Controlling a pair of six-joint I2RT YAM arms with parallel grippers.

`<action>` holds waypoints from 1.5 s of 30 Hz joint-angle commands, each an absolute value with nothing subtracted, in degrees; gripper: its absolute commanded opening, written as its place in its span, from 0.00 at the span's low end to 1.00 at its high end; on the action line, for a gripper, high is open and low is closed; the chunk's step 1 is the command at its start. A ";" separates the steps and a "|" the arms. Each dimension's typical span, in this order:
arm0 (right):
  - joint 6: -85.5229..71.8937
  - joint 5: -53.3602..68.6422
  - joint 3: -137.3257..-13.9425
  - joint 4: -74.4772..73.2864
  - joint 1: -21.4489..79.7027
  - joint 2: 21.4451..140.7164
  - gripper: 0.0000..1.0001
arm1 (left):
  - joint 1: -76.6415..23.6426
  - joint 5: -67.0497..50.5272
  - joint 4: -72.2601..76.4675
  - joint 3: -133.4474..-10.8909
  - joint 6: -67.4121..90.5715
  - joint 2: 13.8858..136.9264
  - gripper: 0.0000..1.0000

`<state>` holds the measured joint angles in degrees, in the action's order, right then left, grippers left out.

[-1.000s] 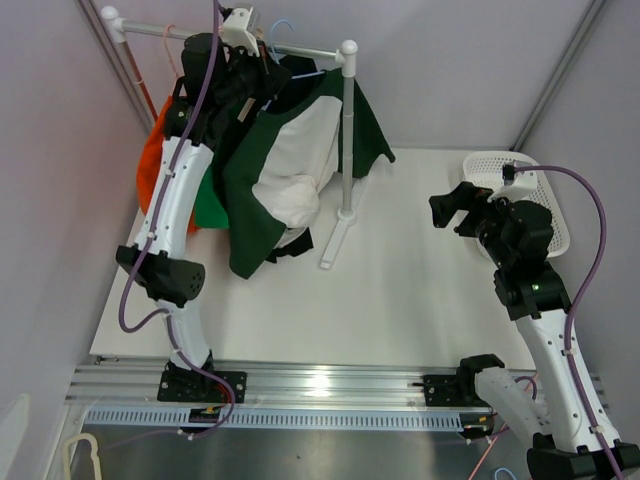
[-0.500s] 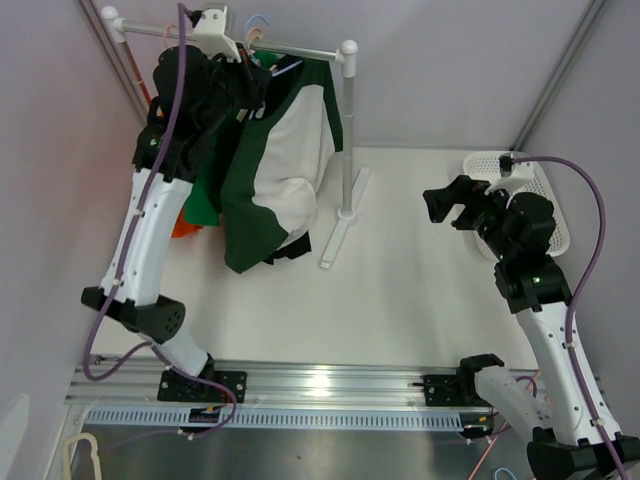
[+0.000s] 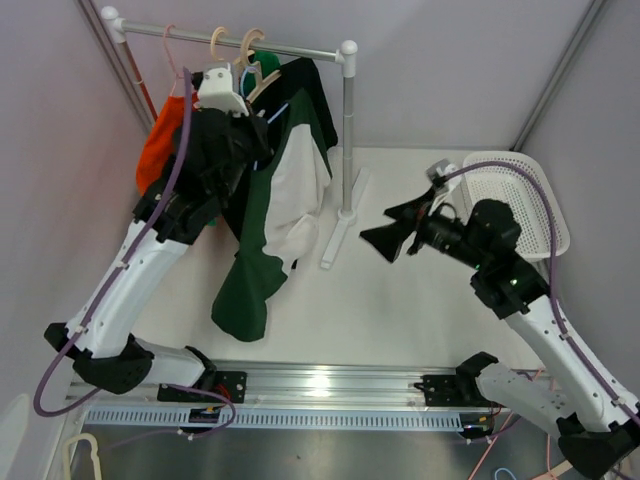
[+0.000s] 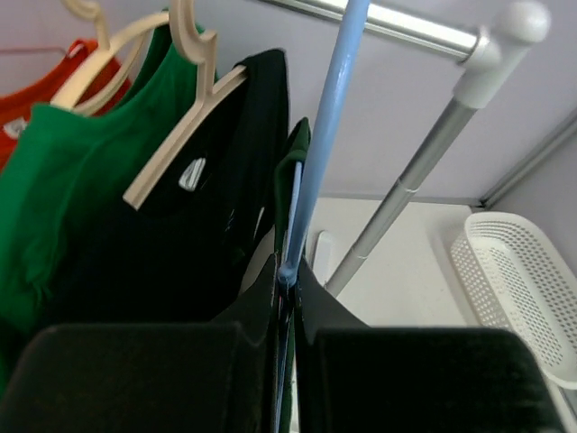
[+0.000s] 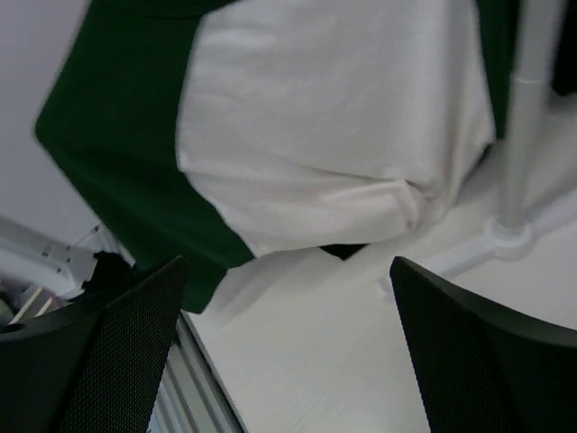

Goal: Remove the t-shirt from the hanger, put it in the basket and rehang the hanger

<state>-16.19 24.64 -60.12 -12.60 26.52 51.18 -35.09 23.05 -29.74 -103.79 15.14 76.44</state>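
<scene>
The t-shirt point(image 3: 275, 200) is dark green with a white front. It hangs on a blue hanger point(image 3: 277, 111), off the rail, and its hem hangs in the air above the table. My left gripper point(image 3: 258, 125) is shut on the blue hanger point(image 4: 311, 171), whose neck shows pinched between the jaws in the left wrist view point(image 4: 289, 272). My right gripper point(image 3: 395, 235) is open and empty to the right of the shirt, pointing at it. In the right wrist view the shirt point(image 5: 334, 135) fills the space ahead of the spread jaws point(image 5: 287, 271).
The rail point(image 3: 290, 45) carries beige hangers with a green shirt point(image 4: 63, 198) and a black shirt point(image 4: 225, 180), and an orange shirt point(image 3: 160, 150) at the left. The rack's upright point(image 3: 347, 130) and foot point(image 3: 335, 235) stand beside the shirt. A white basket point(image 3: 540, 190) sits at the right.
My left arm has pulled the hanger and t-shirt off the rail, down and toward the near side. My right arm has swung left toward the shirt, gripper open.
</scene>
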 commanded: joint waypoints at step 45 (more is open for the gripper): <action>-11.15 -20.12 -42.27 7.65 92.03 59.23 0.00 | -46.32 53.09 -43.59 -121.38 29.43 94.76 0.01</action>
